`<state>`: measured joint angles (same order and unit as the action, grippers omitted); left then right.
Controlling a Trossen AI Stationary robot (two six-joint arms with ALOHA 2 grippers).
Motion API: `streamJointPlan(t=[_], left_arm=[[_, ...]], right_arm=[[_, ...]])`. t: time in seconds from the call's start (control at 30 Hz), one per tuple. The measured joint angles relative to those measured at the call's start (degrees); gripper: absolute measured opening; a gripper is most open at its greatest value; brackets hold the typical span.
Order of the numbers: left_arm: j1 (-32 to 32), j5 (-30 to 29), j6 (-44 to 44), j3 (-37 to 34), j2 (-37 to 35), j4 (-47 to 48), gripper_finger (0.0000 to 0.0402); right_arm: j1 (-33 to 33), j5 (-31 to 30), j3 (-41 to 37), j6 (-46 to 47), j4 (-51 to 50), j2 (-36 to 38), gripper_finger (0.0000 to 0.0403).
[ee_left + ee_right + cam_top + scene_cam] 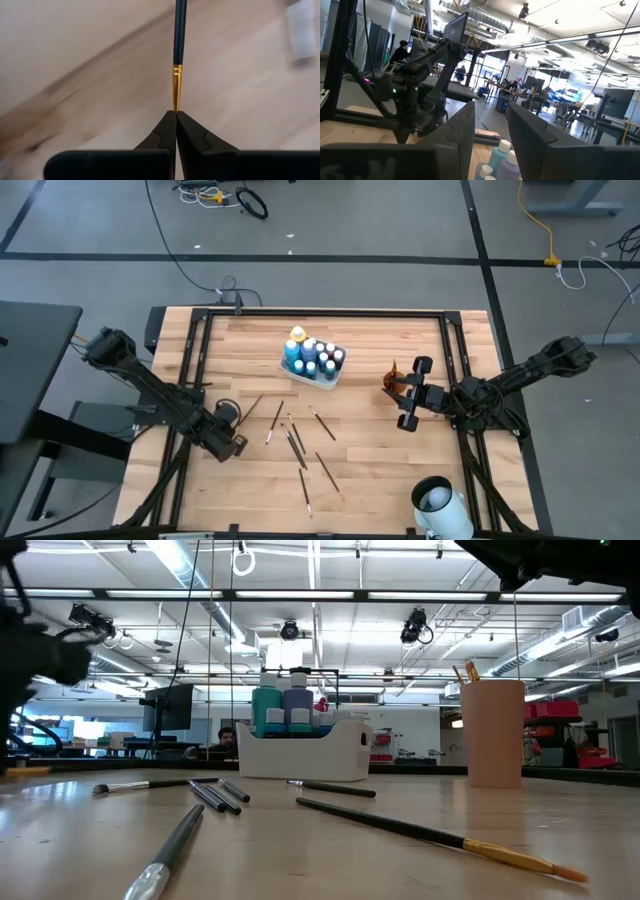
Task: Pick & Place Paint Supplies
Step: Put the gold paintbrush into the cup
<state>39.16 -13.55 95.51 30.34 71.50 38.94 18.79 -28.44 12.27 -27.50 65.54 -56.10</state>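
Several paint bottles (313, 358) stand in a white tray (328, 379) at the table's far middle; the same bottles (284, 707) show in the low view. Several thin paintbrushes (300, 448) lie loose on the wood. My left gripper (237, 426) is at the table's left, shut on one dark-handled brush (252, 408). My right gripper (408, 394) hovers open beside the orange-brown cup (392, 376), which has brush handles (465, 671) sticking out of it. In the right wrist view its gripper (490, 125) points toward the bottles (501, 156). My left gripper (176, 117) pinches the brush between its two fingertips at the brush's tip end, just past the gold ferrule (176, 87). The dark handle (179, 30) points straight out ahead, in line with the fingers. Whether the brush is clear of the table I cannot tell.
A white roll-like object (440, 505) sits at the table's near right corner. Black rails (195, 360) run along the table's sides and far edge. Bare wood (380, 460) lies between the loose brushes and the right arm.
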Motion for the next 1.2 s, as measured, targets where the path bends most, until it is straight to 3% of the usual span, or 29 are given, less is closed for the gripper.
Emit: streamJointPlan(t=[0.13, 0.4, 0.53, 0.63, 1.0, 1.1, 1.2], left_arm=[[0.10, -6.53, -3.85, 5.35, -0.04, 2.04, 0.0004], [0.07, -20.44, -15.36, 15.93, -0.06, 0.40, 0.0003], [-0.28, -24.73, -20.26, 18.14, -0.12, -7.05, 0.0004], [-1.80, -22.00, -22.74, 18.24, -0.15, -13.77, 0.0004], [-12.44, -7.83, -31.73, 18.22, -0.15, -19.74, 0.0004], [-14.64, -5.09, -32.17, 18.22, -0.15, -20.47, 0.0004], [-16.51, -0.99, -32.79, 18.22, -0.15, -21.19, 0.0005]], right_arm=[[0.00, 0.12, 0.00, -0.01, 0.02, 0.00, 0.0119], [0.00, 6.47, 0.00, -0.01, 0.25, 0.00, 0.0119], [0.00, 15.00, 0.02, -3.23, -0.88, -0.31, 0.0119], [0.13, 19.99, 1.57, -5.45, -2.29, -2.35, 0.0119], [0.11, 20.37, 19.91, -9.71, -18.69, -21.80, 0.0127], [0.13, 18.36, 25.68, -15.06, -21.05, -27.56, 0.0138], [0.01, 12.31, 31.41, -20.63, -24.42, -32.76, 0.0153]])
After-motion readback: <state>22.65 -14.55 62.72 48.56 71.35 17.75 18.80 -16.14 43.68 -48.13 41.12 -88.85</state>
